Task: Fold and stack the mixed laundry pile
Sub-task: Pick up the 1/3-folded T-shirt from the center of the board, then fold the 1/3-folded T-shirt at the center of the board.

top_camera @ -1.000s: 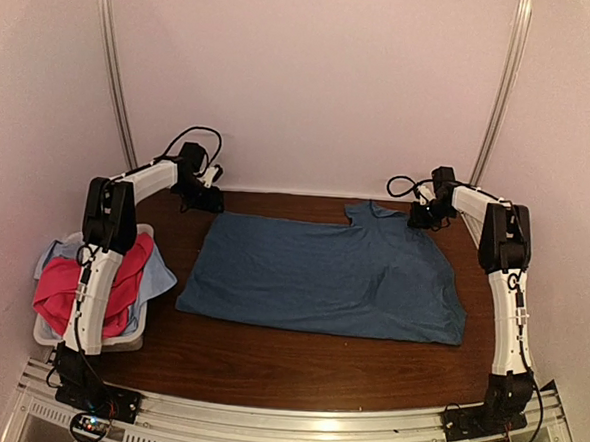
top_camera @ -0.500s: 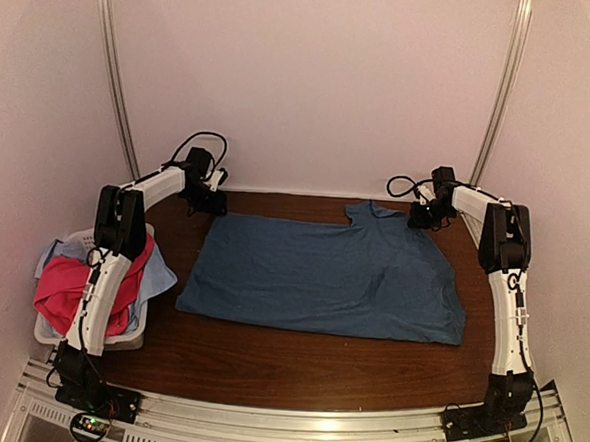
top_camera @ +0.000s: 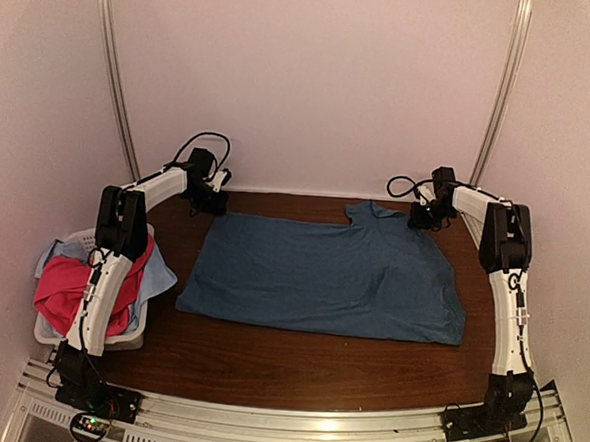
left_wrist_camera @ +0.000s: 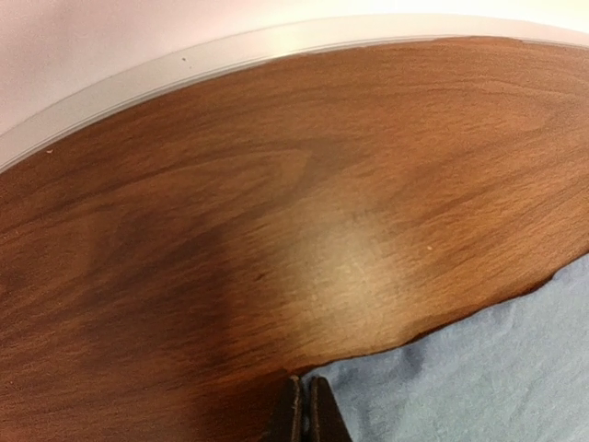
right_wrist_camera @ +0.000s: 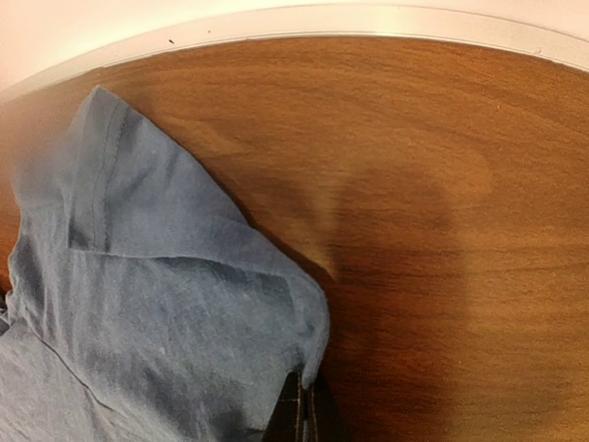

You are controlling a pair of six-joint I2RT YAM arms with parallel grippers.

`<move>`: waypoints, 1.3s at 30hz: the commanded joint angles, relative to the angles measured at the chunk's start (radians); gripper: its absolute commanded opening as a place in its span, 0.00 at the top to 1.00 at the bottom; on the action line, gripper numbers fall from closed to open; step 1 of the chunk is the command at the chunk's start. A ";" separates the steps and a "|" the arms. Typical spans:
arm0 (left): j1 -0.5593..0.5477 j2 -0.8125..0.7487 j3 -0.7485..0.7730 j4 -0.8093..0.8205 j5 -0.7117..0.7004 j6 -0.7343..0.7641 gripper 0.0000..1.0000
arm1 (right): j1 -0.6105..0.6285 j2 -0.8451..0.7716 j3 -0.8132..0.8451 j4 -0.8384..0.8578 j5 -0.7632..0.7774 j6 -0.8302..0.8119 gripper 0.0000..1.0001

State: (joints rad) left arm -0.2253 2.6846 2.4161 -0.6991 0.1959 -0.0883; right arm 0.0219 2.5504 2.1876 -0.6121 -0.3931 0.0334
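Left arm (top_camera: 101,279) and right arm (top_camera: 515,305) share white tubular links between boxy black joints. A black cable (top_camera: 202,137) loops at each arm's twelve o'clock end; black bases (top_camera: 89,391) at six o'clock have small coloured lights beside them. Wrist views show dark fingers (left_wrist_camera: 287,419).

Blue T-shirt (right_wrist_camera: 156,322) fills the lower left, with a hemmed sleeve poking toward the upper left. Its folded edge drops to the right gripper (right_wrist_camera: 302,414) at bottom centre, fingers pressed together on the cloth. Brown wooden table (right_wrist_camera: 442,184) takes the right side, with a pale rim up top.
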 commanded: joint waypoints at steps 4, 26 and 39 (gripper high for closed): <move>-0.003 -0.131 -0.125 0.124 -0.007 0.005 1.00 | -0.006 -0.138 -0.072 0.063 -0.029 0.047 1.00; 0.007 -0.474 -0.580 0.328 -0.026 0.022 1.00 | -0.037 -0.432 -0.457 0.214 -0.073 0.069 1.00; 0.007 -0.710 -0.962 0.465 -0.044 -0.072 1.00 | -0.036 -0.664 -0.807 0.343 -0.101 0.116 1.00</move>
State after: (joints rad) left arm -0.2234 2.0666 1.5295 -0.3336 0.1757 -0.1173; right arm -0.0105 1.9656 1.4582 -0.3279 -0.4835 0.1287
